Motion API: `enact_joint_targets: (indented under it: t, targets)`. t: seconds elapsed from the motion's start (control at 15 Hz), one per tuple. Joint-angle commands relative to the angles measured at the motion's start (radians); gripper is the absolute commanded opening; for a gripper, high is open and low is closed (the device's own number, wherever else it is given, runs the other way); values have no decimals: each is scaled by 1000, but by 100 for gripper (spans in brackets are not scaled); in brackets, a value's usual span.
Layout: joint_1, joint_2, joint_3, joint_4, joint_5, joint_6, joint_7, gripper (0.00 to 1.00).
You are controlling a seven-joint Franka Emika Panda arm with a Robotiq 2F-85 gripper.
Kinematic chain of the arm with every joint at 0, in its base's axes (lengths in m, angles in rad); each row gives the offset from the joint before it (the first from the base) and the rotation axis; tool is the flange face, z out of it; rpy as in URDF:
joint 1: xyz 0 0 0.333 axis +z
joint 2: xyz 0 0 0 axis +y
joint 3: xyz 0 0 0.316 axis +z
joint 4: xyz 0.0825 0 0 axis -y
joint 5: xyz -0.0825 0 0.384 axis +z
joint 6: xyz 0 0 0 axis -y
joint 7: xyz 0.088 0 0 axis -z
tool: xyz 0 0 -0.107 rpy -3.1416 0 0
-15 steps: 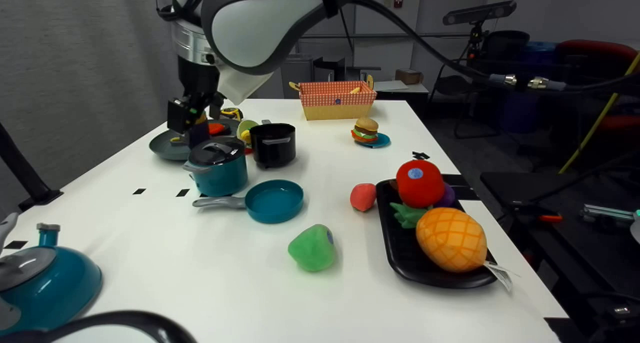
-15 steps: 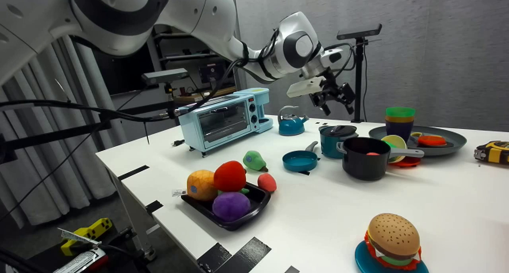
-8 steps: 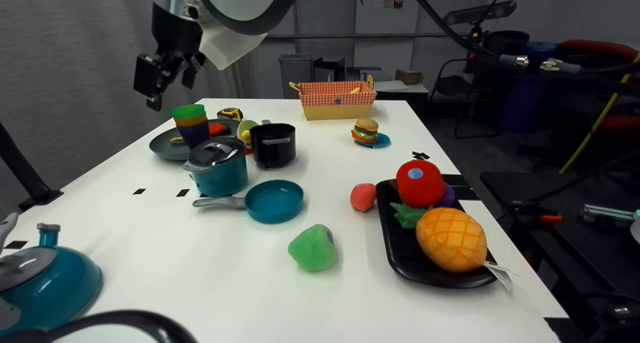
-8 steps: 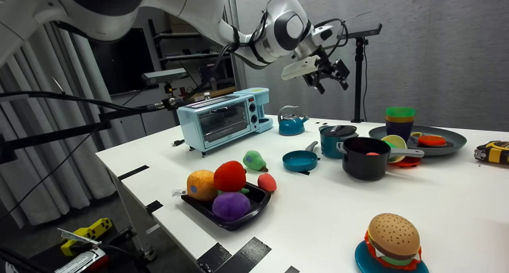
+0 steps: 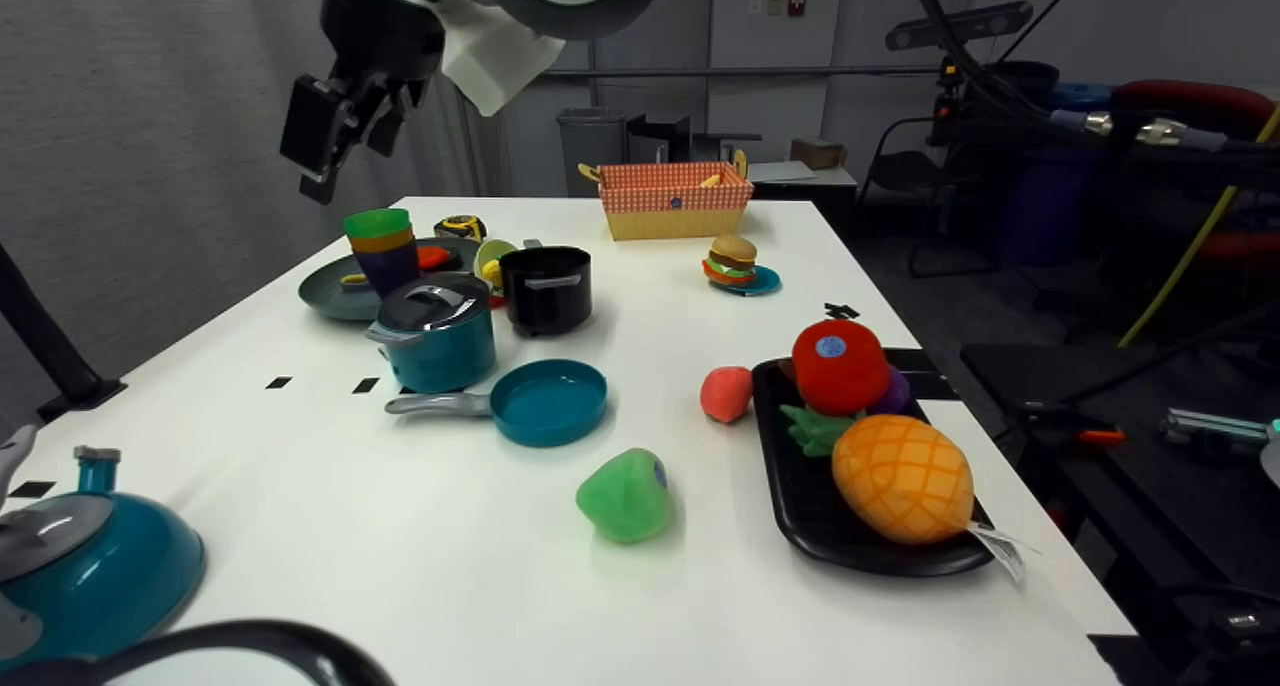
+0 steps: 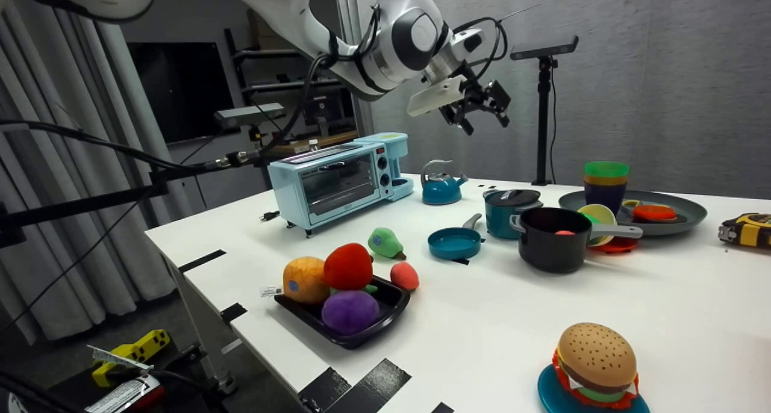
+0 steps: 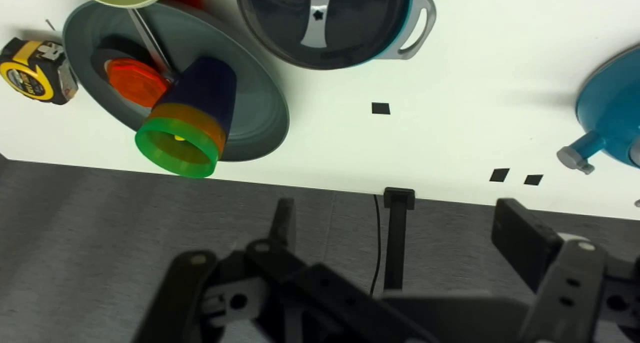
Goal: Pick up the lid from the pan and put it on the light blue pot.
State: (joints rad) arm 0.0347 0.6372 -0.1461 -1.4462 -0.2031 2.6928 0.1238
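Lid (image 5: 438, 309) seated on top of light blue pot (image 5: 446, 359), dark and round, grey across the middle; pan (image 5: 548, 404) flat on white table (image 5: 400, 556), just beside the pot, with grey handle alongside it; black pot (image 6: 551, 250) also just beside, with small red thing (image 6: 565, 232) inside; gripper (image 7: 397, 220) released, jaws spread wide apart, high above the table and well apart from lid and pot; near the pot, grey plate (image 7: 254, 117) with upright stack of cups (image 6: 605, 187), and tape measure (image 7: 37, 72) beside that plate; farther off, kettle (image 6: 441, 191) and toaster oven (image 6: 337, 185); in both exterior views, green toy (image 5: 625, 496) and red toy (image 5: 726, 394) past the pan, then black tray (image 5: 800, 496) with soft toy fruit (image 5: 903, 479); well apart, toy burger (image 6: 596, 359) on small blue plate (image 6: 547, 389), and basket (image 5: 675, 216) at the far end of the table in an exterior view
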Motion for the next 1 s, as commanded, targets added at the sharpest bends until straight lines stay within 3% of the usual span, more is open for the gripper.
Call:
enact_joint_targets:
  t: [0.0, 0.47, 0.87, 0.93]
  targets:
    - [29, -169, -24, -241, -38, 80, 10, 100]
    - [80, -324, -82, -458, -132, 133, 91, 100]
    - [110, -388, -115, -536, -216, 122, 166, 100]
    - [87, -339, -91, -477, -178, 103, 128, 100]
